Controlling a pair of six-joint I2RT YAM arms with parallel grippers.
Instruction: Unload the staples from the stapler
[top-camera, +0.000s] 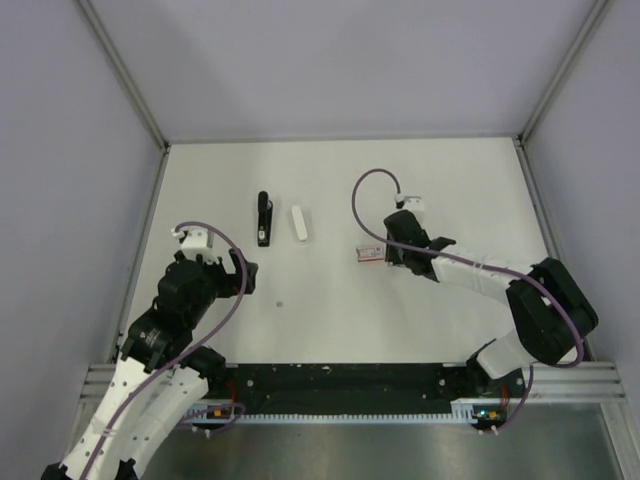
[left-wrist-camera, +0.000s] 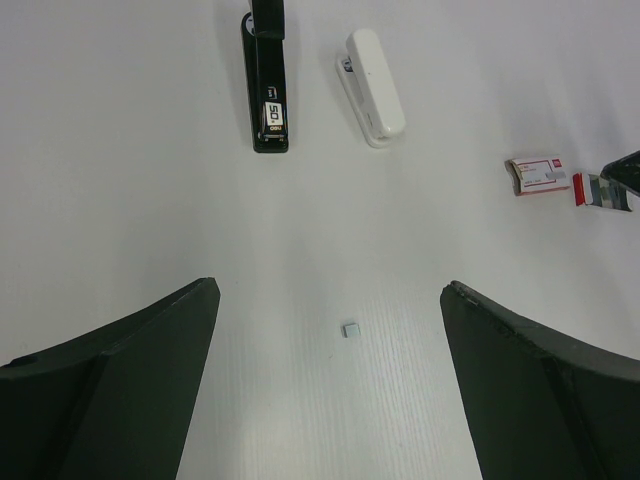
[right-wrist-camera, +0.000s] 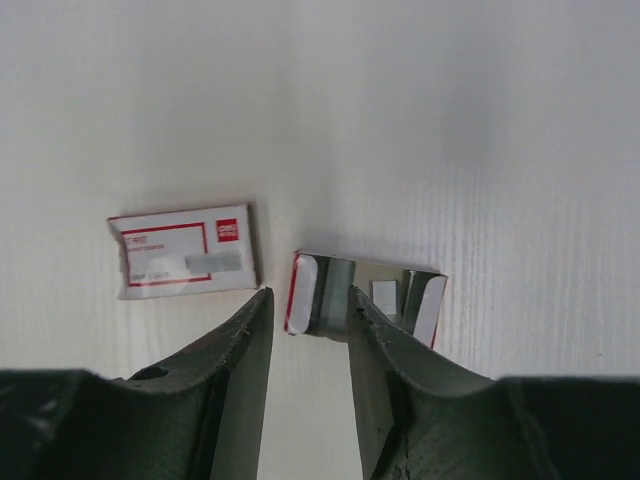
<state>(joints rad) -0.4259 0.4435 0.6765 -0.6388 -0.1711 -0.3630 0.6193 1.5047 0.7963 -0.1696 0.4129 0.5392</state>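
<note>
Left gripper (left-wrist-camera: 330, 288) hangs with fingers spread wide over a lone staple bit (left-wrist-camera: 351, 329). Ahead lies the stapler (left-wrist-camera: 268, 90), its long axis pointing away from the fingers (slightly left of their gap), so this arm is nearer. Right gripper (right-wrist-camera: 310, 292), well apart, has fingers nearly together at a small open tray (right-wrist-camera: 365, 280); whether they pinch it I cannot tell.

Black-and-white left arm (top-camera: 185, 290) bends forward, its black two-finger left gripper (left-wrist-camera: 330, 290) spread wide; matching right arm (top-camera: 470, 275) reaches inward, right gripper (right-wrist-camera: 310, 292) fingers narrowly parted.
</note>
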